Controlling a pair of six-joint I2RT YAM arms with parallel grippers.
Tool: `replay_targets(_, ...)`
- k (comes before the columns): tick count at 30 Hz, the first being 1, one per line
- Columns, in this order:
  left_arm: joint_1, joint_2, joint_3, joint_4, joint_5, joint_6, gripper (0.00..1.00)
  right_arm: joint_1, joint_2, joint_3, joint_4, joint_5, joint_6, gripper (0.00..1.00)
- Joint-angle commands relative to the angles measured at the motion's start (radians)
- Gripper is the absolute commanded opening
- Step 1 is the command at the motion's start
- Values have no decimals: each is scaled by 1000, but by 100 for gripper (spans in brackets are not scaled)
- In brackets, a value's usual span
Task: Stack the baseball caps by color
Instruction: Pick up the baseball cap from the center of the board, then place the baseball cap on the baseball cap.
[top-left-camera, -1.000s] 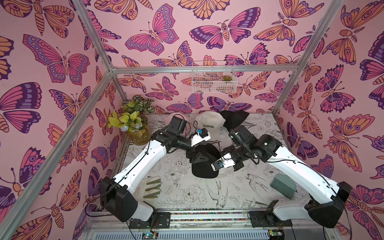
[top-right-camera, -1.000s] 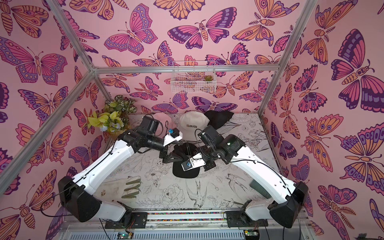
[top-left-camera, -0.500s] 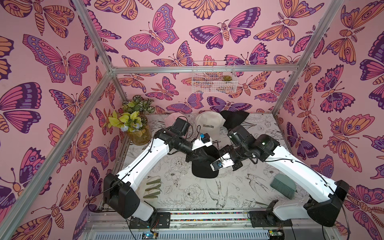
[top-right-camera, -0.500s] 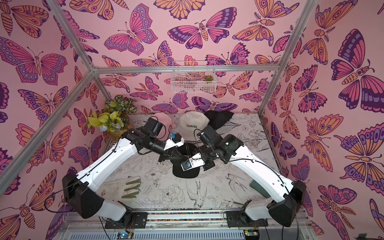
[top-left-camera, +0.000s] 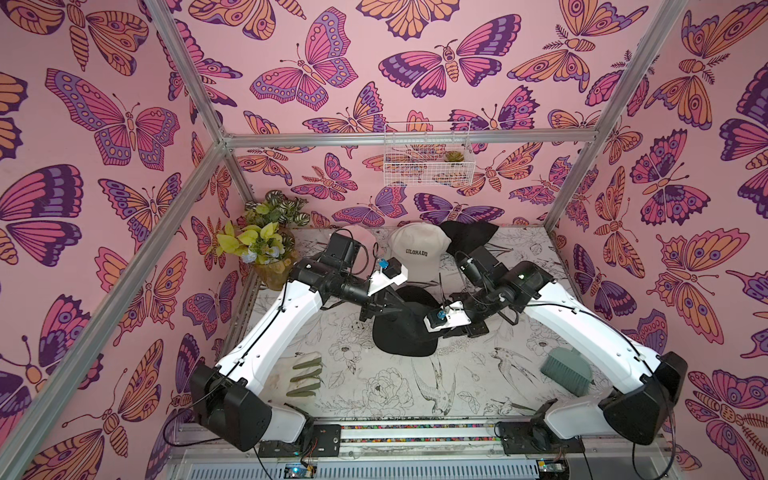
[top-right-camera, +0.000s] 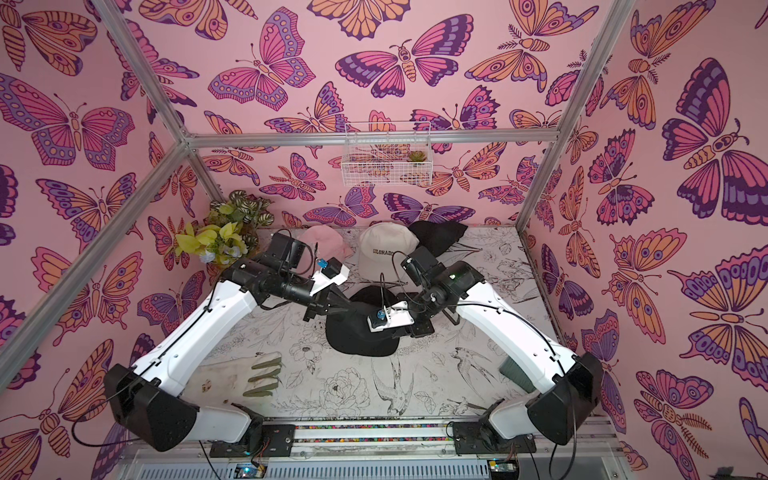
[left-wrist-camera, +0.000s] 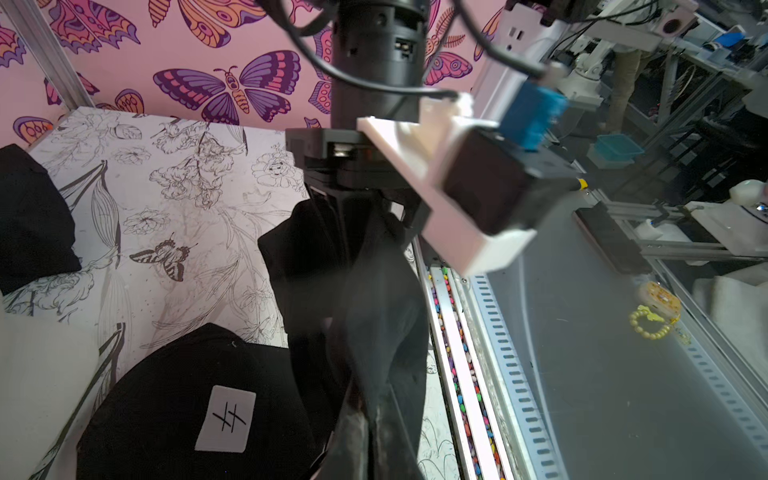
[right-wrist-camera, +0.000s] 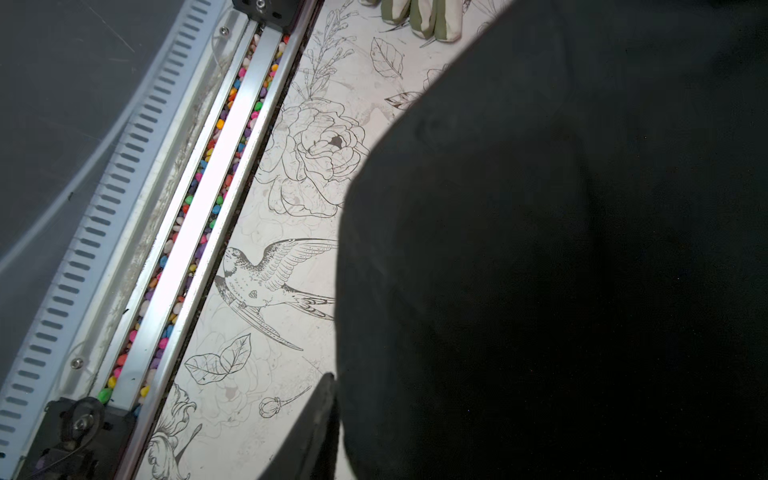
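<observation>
The left gripper (left-wrist-camera: 370, 419) is clamped on a fold of a black cap (top-left-camera: 401, 338) in the middle of the table (top-left-camera: 478, 374). The right gripper (top-left-camera: 422, 330) meets the same cap from the right, its jaws partly open. Just beyond lies a patched cap (left-wrist-camera: 166, 395), black with a white label. Along the far edge sit a pink cap (top-right-camera: 322, 245), a cream cap (top-left-camera: 417, 251) and a far black cap (top-left-camera: 469, 237).

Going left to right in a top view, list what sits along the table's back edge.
From the left: potted plant → pink cap → cream COLORADO cap → black cap.
</observation>
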Motion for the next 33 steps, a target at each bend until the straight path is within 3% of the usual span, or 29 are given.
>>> replay_targets(1,38,-40,-28,18,115,33,0,-70,-42,-31,-81,-105,-10,36)
replay_targets(11,63,16,-15,19,134,33,0,-122,-88,-52,-95,-207,-62,31)
replay_targets(18,63,116,-40,157,20,-140,0,-162,28,36,-222,-246,-50,0)
replay_targets(27,61,233,-101,415,-193,-388,0,-214,216,123,-242,-233,-6,0)
replay_targets(33,62,343,-89,435,-251,-424,0,-235,418,254,-357,-265,-57,0)
